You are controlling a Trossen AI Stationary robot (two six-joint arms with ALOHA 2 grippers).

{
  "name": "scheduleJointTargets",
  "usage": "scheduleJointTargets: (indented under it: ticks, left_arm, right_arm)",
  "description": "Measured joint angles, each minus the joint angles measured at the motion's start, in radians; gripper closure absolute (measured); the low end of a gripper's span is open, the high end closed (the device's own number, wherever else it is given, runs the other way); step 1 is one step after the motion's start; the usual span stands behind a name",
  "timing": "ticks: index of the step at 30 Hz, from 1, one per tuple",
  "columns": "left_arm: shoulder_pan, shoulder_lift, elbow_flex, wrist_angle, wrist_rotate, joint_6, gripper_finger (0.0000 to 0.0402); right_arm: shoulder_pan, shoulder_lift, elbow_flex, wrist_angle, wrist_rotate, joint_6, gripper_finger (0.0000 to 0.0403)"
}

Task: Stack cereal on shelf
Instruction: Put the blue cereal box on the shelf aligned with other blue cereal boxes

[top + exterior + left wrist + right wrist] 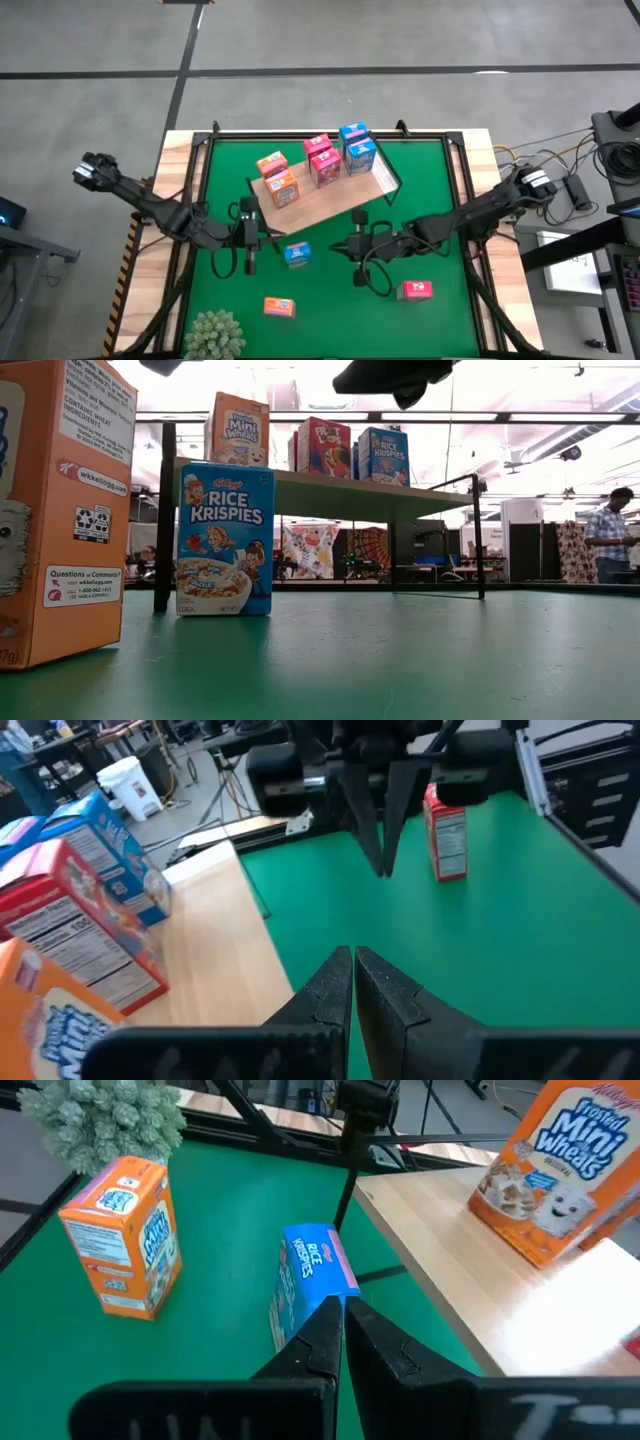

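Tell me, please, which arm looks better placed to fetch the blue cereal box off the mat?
Probably the right. The right gripper hangs shut, pointing at the blue box, just below the shelf. The left gripper points past it, toward the pink-red box.

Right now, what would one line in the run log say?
shelf: six boxes on it | mat: blue box, orange box, red box | left gripper: shut, empty | right gripper: shut, empty

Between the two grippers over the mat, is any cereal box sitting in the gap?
Yes: in the high view a blue box stands on the green mat between the left gripper and right gripper, slightly nearer the front edge.
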Motion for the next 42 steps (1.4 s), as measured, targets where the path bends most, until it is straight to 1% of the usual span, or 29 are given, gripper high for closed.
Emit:
scheduleJointTargets:
  ticks: [5,9,15,21,26,29,32,42]
  left_arm:
    - [-0.020,0.000,0.000,0.005,0.000,-0.008,0.0402]
    - [-0.029,0.000,0.000,0.012,0.000,-0.008,0.0402]
    - [-0.031,0.001,0.000,0.014,0.000,-0.025,0.0402]
    - [-0.033,0.002,0.000,0.014,0.000,-0.034,0.0402]
    - [-0.033,0.001,0.000,0.014,0.000,-0.034,0.0402]
    - [-0.035,0.003,0.000,0.014,0.000,-0.034,0.0402]
    - [-0.035,0.005,0.000,0.013,0.001,-0.034,0.0402]
    - [-0.035,0.014,0.000,0.018,0.001,-0.034,0.0402]
  right_arm:
    - [-0.004,0.065,0.012,0.054,0.000,0.000,0.0384]
    - [-0.013,0.136,0.074,0.054,0.000,-0.016,0.0352]
    - [-0.030,0.252,0.197,0.015,0.000,-0.071,0.0270]
    - [-0.062,0.321,0.285,-0.062,0.000,-0.098,0.0181]
    - [-0.072,0.358,0.322,-0.096,-0.009,-0.111,0.0132]
    - [-0.072,0.368,0.327,-0.120,-0.012,-0.114,0.0116]
    - [-0.072,0.375,0.324,-0.115,-0.012,-0.113,0.0110]
    - [-0.089,0.416,0.323,-0.102,-0.031,-0.106,0.0115]
